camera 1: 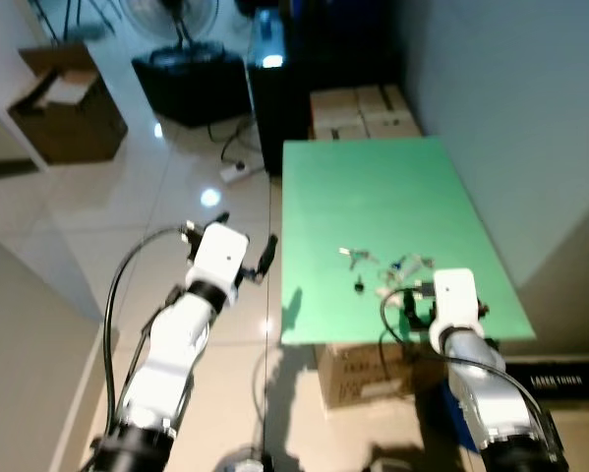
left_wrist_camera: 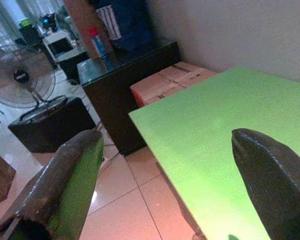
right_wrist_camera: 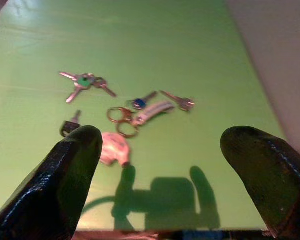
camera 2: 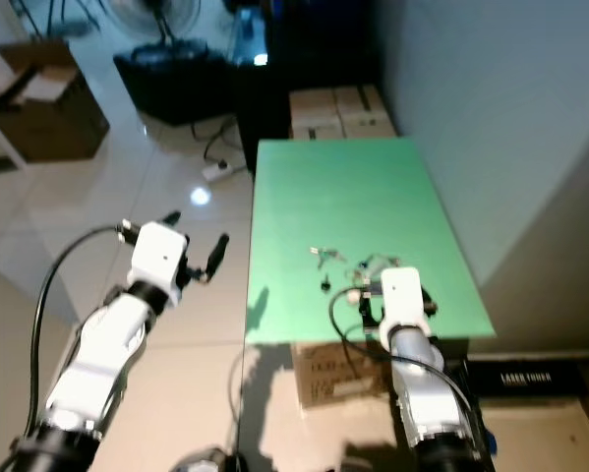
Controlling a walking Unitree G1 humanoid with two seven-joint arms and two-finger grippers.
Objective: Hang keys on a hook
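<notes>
Several keys lie on the green table [camera 1: 392,187] near its front edge. A bunch with a green tag [right_wrist_camera: 84,81] lies farthest out, beside a ringed set with a blue key and a pale strap [right_wrist_camera: 137,111]. A single key [right_wrist_camera: 179,102], a pink tag [right_wrist_camera: 113,148] and a small black fob [right_wrist_camera: 68,127] lie close by. My right gripper [right_wrist_camera: 162,135] is open, well above the table's front edge just short of the keys, with nothing in it. My left gripper [camera 1: 247,234] is open and held over the floor, left of the table.
Cardboard boxes [camera 1: 358,110] and a black cabinet [camera 1: 274,93] stand beyond the table's far end. A fan [camera 1: 176,20], a black case and an open cardboard box [camera 1: 63,103] are at the back left. A power strip [camera 1: 237,170] lies on the tiled floor. A grey wall runs along the right.
</notes>
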